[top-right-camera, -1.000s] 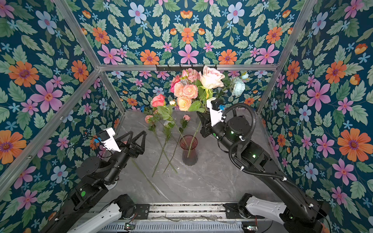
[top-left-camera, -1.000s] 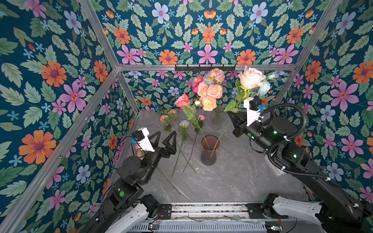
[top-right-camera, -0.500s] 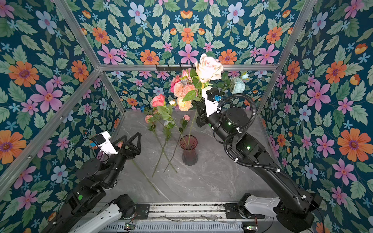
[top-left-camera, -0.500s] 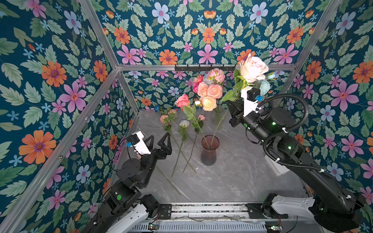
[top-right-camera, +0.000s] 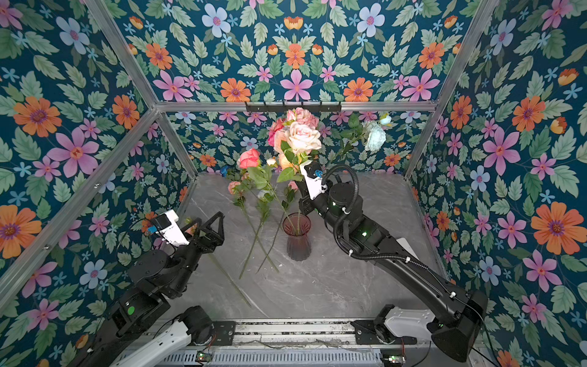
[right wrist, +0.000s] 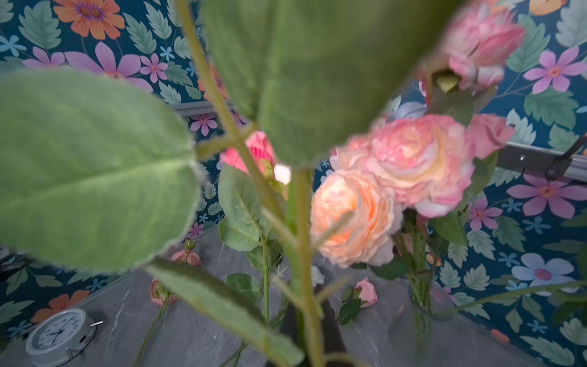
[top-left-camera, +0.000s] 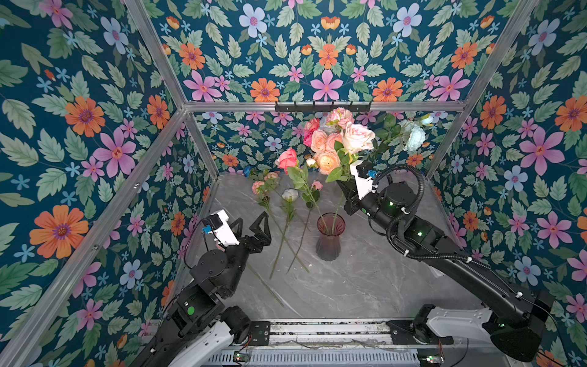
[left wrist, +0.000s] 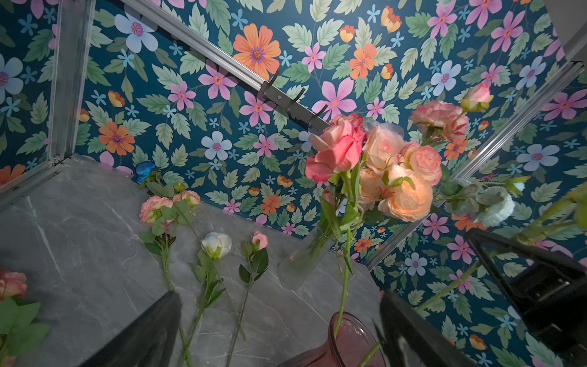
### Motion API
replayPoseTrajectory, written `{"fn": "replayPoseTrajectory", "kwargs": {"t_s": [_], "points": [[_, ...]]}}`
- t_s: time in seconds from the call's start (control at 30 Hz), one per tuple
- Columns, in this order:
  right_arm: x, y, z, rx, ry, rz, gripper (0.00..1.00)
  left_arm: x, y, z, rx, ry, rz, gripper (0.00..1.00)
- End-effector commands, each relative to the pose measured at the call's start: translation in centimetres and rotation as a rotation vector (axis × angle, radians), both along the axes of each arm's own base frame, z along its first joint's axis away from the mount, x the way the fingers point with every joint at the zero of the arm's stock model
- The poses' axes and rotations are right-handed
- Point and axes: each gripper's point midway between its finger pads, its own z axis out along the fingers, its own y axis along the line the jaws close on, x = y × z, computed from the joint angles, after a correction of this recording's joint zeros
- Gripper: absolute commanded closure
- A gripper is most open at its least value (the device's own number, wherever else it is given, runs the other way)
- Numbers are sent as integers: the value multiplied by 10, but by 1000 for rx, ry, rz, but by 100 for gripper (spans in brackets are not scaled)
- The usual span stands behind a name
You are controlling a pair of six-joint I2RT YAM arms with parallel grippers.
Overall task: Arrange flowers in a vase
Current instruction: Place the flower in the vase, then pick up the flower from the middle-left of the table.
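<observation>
A: Both top views: right tool [top-left-camera: 345,190] clamped on the stem of the pale rose [top-left-camera: 358,137], its foot in the red vase [top-left-camera: 330,241].
B: Left tool [top-left-camera: 249,226] spread wide over the desk [top-left-camera: 365,286].
A: Left wrist: loose flowers [left wrist: 216,246] lying flat on the desk.
B: Right wrist: that stem [right wrist: 301,248], close, blurred.

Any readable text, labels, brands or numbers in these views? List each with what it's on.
Clock dial, right wrist view: numerals ring the face, but they are too small and blurred to read.
Red vase: no print or label visible.
Everything else: no word, brand, number or sign can be read in any view.
</observation>
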Motion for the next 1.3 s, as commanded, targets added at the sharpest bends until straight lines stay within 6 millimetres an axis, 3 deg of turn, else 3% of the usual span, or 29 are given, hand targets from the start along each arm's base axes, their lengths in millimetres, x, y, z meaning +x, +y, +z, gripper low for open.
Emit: {"fn": "replayPoseTrajectory", "kwargs": {"t_s": [0.0, 0.1, 0.2, 0.27, 0.43, 0.53, 0.6, 0.7, 0.8, 0.93, 1.07, 1.27], "points": [[-4, -1, -6, 81, 26, 9, 80, 4, 4, -10, -18, 38, 40, 1], [-6, -2, -28, 85, 109, 9, 47, 7, 7, -22, -16, 81, 73, 1], [-9, -11, -41, 118, 161, -19, 27, 10, 8, -32, -13, 127, 98, 1], [-13, -18, -46, 140, 187, -36, 19, 12, 8, -40, -4, 164, 113, 1], [-25, -37, -52, 165, 228, -70, 16, 18, 8, -65, 26, 269, 157, 0], [-34, -47, -49, 178, 228, -78, 16, 28, 6, -93, 108, 401, 185, 0], [-40, -55, -45, 194, 219, -83, 17, 41, 13, -130, 132, 561, 187, 1], [-50, -65, -40, 219, 201, -84, 17, 51, 31, -193, 2, 742, 164, 6], [-57, -76, -37, 235, 184, -94, 17, 43, 57, -239, -60, 858, 258, 16], [-65, -88, -35, 247, 164, -108, 17, 20, 84, -291, -51, 1000, 415, 15], [-71, -96, -30, 257, 139, -113, 17, 22, 87, -322, -47, 1032, 441, 23], [-75, -99, -25, 254, 130, -114, 17, 32, 98, -343, 49, 1091, 504, 39]]}}
